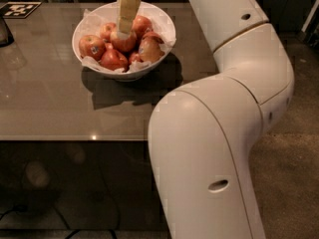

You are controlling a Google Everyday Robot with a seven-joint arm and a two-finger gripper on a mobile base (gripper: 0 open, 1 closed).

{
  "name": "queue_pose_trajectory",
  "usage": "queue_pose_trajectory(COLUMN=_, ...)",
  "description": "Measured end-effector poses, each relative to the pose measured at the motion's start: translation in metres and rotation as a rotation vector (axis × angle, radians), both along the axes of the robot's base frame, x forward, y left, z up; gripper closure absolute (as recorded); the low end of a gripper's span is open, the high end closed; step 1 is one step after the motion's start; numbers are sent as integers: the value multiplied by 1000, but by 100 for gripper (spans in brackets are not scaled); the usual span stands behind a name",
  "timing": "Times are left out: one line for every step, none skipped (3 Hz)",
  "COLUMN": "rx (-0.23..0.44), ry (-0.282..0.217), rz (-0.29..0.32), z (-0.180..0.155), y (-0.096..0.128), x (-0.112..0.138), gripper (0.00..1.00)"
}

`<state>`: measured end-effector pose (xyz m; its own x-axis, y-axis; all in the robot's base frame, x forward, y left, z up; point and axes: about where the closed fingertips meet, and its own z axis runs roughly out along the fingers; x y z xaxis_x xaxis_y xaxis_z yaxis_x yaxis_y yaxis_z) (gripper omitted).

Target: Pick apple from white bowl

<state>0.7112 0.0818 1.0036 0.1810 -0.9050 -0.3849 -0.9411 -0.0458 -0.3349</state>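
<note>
The white bowl, lined with crumpled white paper, stands at the back of the grey table and holds several apples. The large red apple lies in the middle of the pile. My gripper comes down from above into the bowl, and its tan tip rests on or just above the top of this apple. A red apple with a small dark sticker lies at the left. A paler yellow-orange apple lies at the right.
My white arm fills the right half of the view and overhangs the table's right edge. The grey table has its front edge near the middle. A dark object and a marker tag sit at the far left.
</note>
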Motion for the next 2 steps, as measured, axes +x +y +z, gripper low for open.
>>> queue_pose_trajectory(rx=17, ry=-21, rz=-4, z=1, y=5, x=7, gripper=0)
queue_pose_trajectory(rx=57, ry=-5, rz=-10, z=-11, y=6, x=14, gripper=0)
